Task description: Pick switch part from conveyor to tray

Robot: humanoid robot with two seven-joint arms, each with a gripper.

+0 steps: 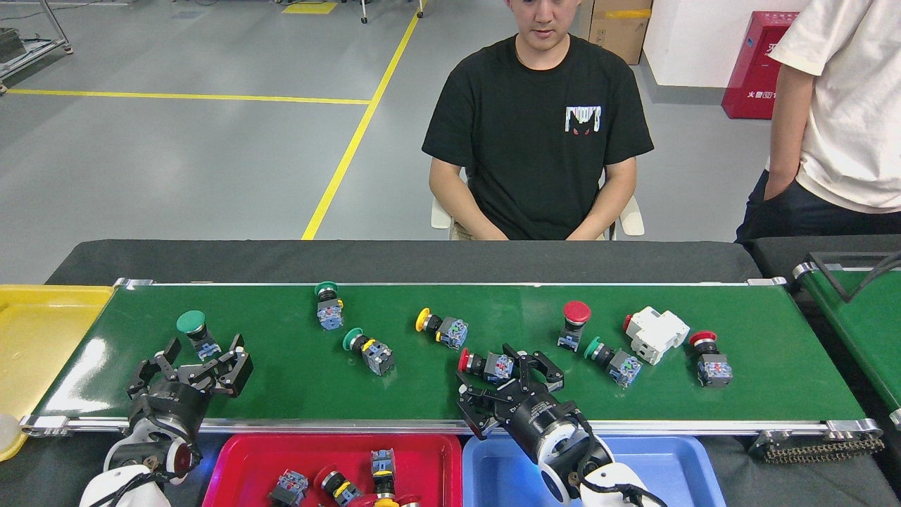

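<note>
The conveyor [774,380] carries several switch parts. My left gripper [202,355] is open over the belt's left end, just in front of a green-capped switch part [192,325]. My right gripper [496,380] is open at the belt's front middle. Its fingers reach around a red-capped switch part [486,365] lying on its side; I cannot tell whether they touch it. Further parts include green-capped ones [327,304] [367,348] and a yellow-capped one [441,327]. A red tray [232,458] with several switch parts and a blue tray [676,465] sit below the front rail.
Right of my right gripper lie a red-capped part [574,320], a green one [612,360], a white block [654,332] and another red one [709,355]. A yellow tray [42,331] is at the left end, a second belt [859,317] at right. A seated person [538,134] and a standing person [838,120] are behind.
</note>
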